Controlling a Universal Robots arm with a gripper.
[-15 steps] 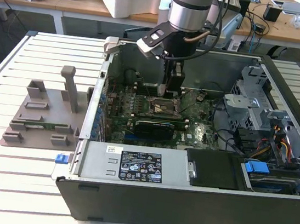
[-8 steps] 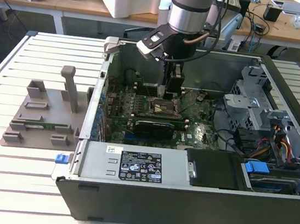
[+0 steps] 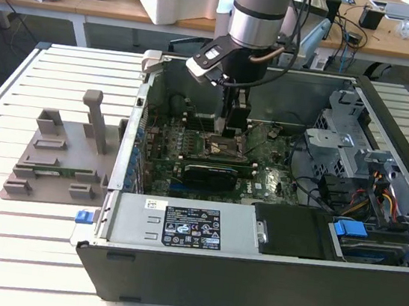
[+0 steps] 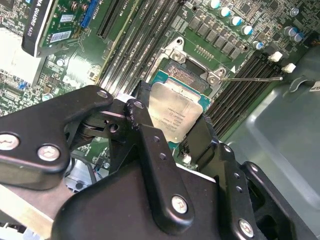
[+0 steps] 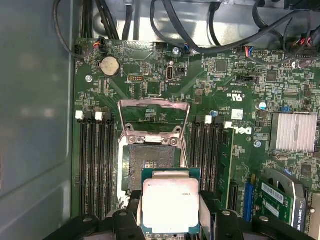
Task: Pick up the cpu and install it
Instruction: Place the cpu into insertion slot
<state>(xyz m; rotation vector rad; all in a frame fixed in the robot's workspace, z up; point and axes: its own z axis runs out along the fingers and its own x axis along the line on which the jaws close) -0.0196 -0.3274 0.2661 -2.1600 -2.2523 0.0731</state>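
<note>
The cpu [image 5: 170, 202], a flat square chip with a silvery top, is clamped between my gripper's [image 5: 170, 212] two black fingers [image 4: 150, 135]. It hangs just above the motherboard, partly over one edge of the open socket [image 5: 152, 160], whose metal load plate [image 5: 154, 107] is swung up. In the second wrist view the cpu [image 4: 175, 112] is still held between the fingers above the socket. In the exterior view my gripper [image 3: 228, 126] reaches down into the open computer case [image 3: 248, 279], right over the socket [image 3: 220, 149].
Rows of memory slots [image 5: 95, 165] flank the socket on both sides. A black graphics card [image 3: 205, 174] lies close by, toward the case's front. Cables [image 5: 200, 30] and a drive cage [image 3: 349, 142] crowd the exterior view's right. A grey fixture [image 3: 61, 153] stands outside the case.
</note>
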